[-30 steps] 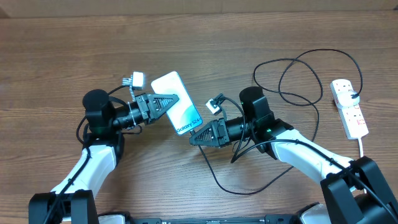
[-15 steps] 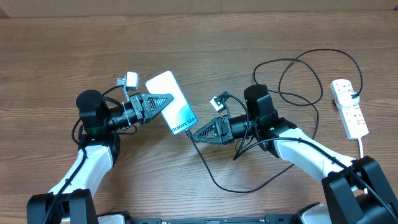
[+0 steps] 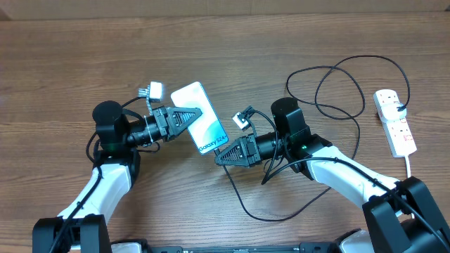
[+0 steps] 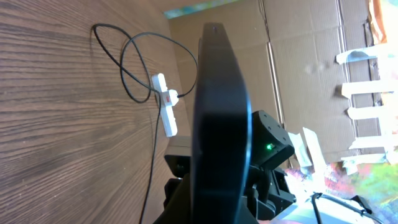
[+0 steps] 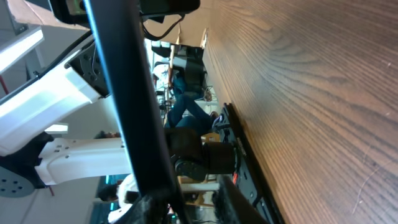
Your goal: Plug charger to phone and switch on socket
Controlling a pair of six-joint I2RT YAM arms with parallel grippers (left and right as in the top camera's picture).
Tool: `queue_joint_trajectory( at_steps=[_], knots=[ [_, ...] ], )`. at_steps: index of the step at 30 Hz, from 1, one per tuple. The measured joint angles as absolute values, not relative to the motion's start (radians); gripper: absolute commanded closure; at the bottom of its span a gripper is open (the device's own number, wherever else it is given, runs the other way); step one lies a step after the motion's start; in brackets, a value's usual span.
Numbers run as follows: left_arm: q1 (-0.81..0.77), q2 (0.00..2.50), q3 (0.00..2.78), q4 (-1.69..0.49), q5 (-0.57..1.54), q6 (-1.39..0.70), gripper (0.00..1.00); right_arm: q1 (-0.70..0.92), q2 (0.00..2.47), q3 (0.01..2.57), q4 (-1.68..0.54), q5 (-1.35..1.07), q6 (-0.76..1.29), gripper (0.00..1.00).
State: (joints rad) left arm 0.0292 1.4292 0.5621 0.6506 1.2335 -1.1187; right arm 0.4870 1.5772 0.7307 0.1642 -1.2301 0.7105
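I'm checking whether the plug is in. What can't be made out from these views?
Tip of the charger: overhead, too small at the phone's lower edge; right wrist view blurred.
Port of the phone: left wrist shows only its dark edge, lower end cut off.
Switches on the socket: too small in overhead and left wrist.

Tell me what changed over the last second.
Half a second ago the left tool had drawn the phone leftward and the right tool had backed off; both have since closed in again, matching a second ago. Grips unchanged: left on the phone, right on the charger. The socket stayed put.
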Motion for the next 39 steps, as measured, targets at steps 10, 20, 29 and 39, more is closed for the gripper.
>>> queue_joint_trajectory(
  at_steps=[10,20,29,39],
  knots=[
    [0.026,1.429,0.562,0.643,1.23,-1.098,0.96,0.487,1.575,0.731,0.171,-1.25,0.706,0.96],
    [0.027,1.429,0.562,0.646,1.258,-1.1,0.96,0.492,1.573,0.731,0.212,-1.28,0.707,0.96],
    [0.033,1.429,0.562,0.651,1.314,-1.1,0.96,0.5,1.573,0.729,0.231,-1.307,0.707,0.96],
    [0.033,1.429,0.567,0.628,1.324,-1.1,0.96,0.5,1.574,0.726,0.254,-1.32,0.708,0.96]
  ],
)
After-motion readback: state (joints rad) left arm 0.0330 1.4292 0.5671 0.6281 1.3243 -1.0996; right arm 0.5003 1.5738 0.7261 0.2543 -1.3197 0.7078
